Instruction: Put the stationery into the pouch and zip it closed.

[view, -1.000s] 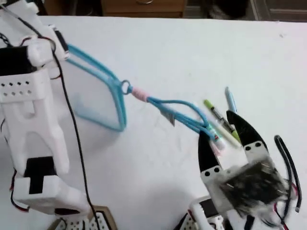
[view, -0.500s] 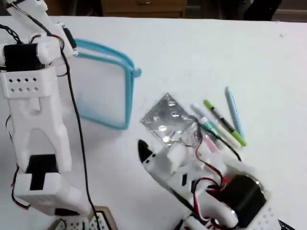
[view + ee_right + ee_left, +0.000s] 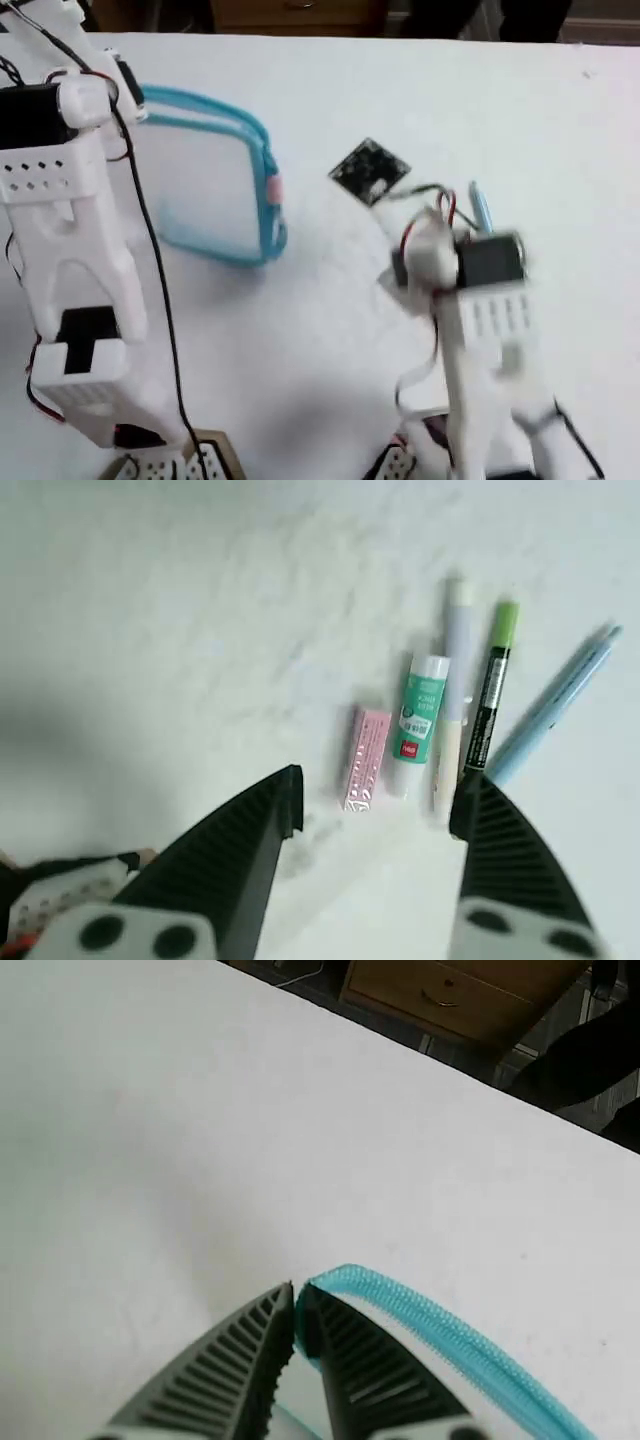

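Observation:
The clear pouch (image 3: 200, 190) with a blue zip edge lies flat at the left of the table. My left gripper (image 3: 295, 1298) is shut on the pouch's blue zip edge (image 3: 420, 1315) at its far left corner. My right gripper (image 3: 380, 785) hangs open just above the table, beside the stationery. Past its fingertips lie a pink eraser (image 3: 365, 758), a green and white glue stick (image 3: 422, 715), a pale pen (image 3: 455, 670), a green marker (image 3: 492, 685) and a blue pen (image 3: 555, 705). The right arm (image 3: 470, 280) covers most of these from above; the blue pen (image 3: 481, 208) pokes out.
Bare white tabletop lies between the pouch and the stationery and beyond them. A wooden cabinet (image 3: 450, 995) stands past the table's far edge. The arm bases (image 3: 100, 400) take up the near edge.
My right arm let go of the pouch's zip strap, swung left, then came back over the stationery. The strap, stretched out before, has settled against the pouch's right edge. The left arm stays on its corner.

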### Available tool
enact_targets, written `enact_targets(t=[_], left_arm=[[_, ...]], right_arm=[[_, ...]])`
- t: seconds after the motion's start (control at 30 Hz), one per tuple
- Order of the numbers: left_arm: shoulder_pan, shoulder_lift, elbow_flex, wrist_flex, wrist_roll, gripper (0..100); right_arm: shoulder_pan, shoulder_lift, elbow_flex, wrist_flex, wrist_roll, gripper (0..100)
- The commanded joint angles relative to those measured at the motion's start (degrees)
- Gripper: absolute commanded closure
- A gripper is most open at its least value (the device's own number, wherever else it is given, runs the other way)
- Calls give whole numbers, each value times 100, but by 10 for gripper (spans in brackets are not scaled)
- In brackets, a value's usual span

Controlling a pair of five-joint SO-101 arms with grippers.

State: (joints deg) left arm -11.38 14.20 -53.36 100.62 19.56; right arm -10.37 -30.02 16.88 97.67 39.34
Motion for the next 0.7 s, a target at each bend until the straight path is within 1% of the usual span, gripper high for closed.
enact_targets(t=[0.0, 0.13, 0.3, 0.4, 0.57, 0.67], left_arm=[[-40, 171, 0, 167, -53, 977], [-40, 154, -9, 167, -53, 977], [-40, 154, -9, 167, -53, 977], [-40, 154, -26, 167, -53, 977], [-40, 154, -9, 167, -53, 977], [-40, 154, -9, 167, -53, 977]], right_arm=[[462, 1191, -53, -84, 809, 748], [901, 1965, -53, -215, 1266, 748], [1182, 2396, 18, -488, 1327, 748], [1174, 2642, 220, -813, 1327, 748], [1033, 3099, 949, -1684, 1327, 748], [963, 3354, 1363, -2334, 1327, 779]])
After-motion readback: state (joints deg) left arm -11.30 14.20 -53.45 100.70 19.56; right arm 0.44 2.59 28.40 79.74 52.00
